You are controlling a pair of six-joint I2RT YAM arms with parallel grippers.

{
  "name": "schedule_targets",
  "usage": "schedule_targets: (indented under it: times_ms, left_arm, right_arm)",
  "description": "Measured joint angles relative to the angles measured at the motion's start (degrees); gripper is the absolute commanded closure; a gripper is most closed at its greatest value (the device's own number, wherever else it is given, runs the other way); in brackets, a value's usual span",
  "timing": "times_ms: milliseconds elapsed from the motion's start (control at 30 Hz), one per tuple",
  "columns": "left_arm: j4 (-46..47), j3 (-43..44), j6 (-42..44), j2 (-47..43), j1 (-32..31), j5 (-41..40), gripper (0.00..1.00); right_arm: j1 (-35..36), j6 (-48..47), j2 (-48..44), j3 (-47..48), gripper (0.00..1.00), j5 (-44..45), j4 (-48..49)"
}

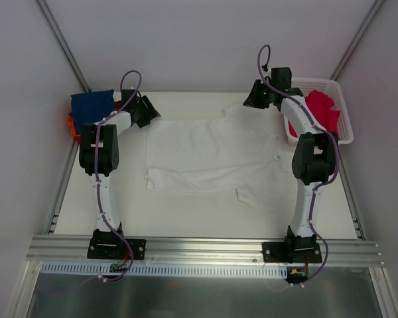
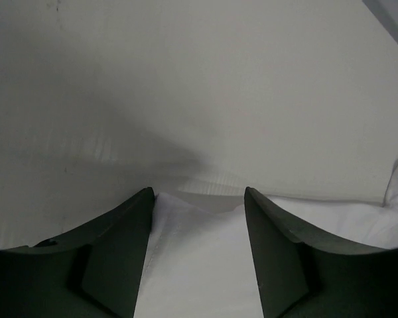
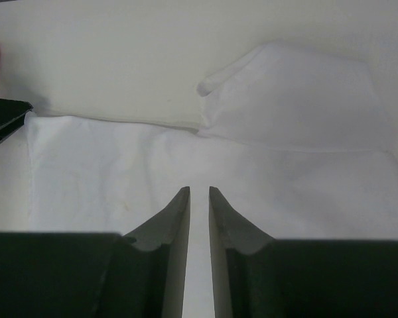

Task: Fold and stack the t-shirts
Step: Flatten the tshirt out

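Note:
A large white t-shirt [image 1: 212, 156] lies spread flat on the table. My left gripper [image 1: 148, 112] is low at the shirt's far left corner. In the left wrist view it [image 2: 199, 199] is open, with the corner of the white cloth [image 2: 199, 265] lying between the fingers. My right gripper [image 1: 255, 99] is over the far right shoulder. In the right wrist view it [image 3: 199, 192] has its jaws almost together with only a narrow slit, nothing gripped, above the shirt [image 3: 119, 172] and near its sleeve [image 3: 292, 99]. A navy t-shirt [image 1: 91, 103] lies on an orange-red one [image 1: 71, 127] at the far left.
A white lattice basket [image 1: 345, 126] at the far right holds a crimson-pink t-shirt [image 1: 322, 109]. Grey walls close in the table at the back and sides. An aluminium rail [image 1: 205, 248] runs along the near edge by the arm bases.

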Motion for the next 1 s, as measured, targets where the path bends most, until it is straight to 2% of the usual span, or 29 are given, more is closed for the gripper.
schedule_targets:
  times_ms: [67,233,267,333,433,567,733,800,833,933,1000]
  left_arm:
    - [-0.1,0.2,-0.4,0.3,0.0,0.3,0.49]
    - [-0.6,0.2,-0.9,0.6,0.3,1.0,0.74]
    - [-0.8,0.2,-1.1,0.6,0.3,1.0,0.76]
    - [-0.9,0.2,-1.5,0.6,0.3,1.1,0.87]
    - [-0.9,-0.3,-1.7,0.6,0.3,1.1,1.00]
    - [-1.0,-1.0,-1.8,0.6,0.3,1.2,1.00]
    - [-0.9,-1.0,-1.8,0.6,0.3,1.2,1.00]
    - [-0.9,-1.0,-1.8,0.6,0.3,1.2,1.00]
    - [-0.9,-1.0,-1.8,0.6,0.3,1.2,1.00]
    - [-0.9,-1.0,-1.8,0.6,0.3,1.3,1.00]
    - [-0.9,-1.0,-1.7,0.6,0.3,1.3,1.00]
  right_arm:
    - [-0.1,0.1,0.0,0.0,0.80,-0.1,0.0]
    - [-1.0,0.9,0.0,0.0,0.82,-0.3,0.3]
    - [-1.3,1.1,0.1,0.1,0.82,-0.3,0.3]
    - [-1.7,1.5,0.9,1.1,0.82,-0.3,0.3]
    - [-2.6,2.3,4.5,5.1,0.78,-0.8,0.7]
    - [-3.7,3.7,11.0,10.6,0.68,-1.7,1.1]
    - [-5.3,7.3,19.7,16.1,0.63,-5.3,1.6]
    - [-6.1,9.8,22.6,16.6,0.59,-7.1,2.7]
    - [-6.4,10.8,23.5,16.6,0.54,-7.8,3.0]
    - [-7.3,13.2,25.3,16.6,0.45,-9.9,3.8]
    - [-7.6,14.0,25.3,16.6,0.45,-11.1,5.2]
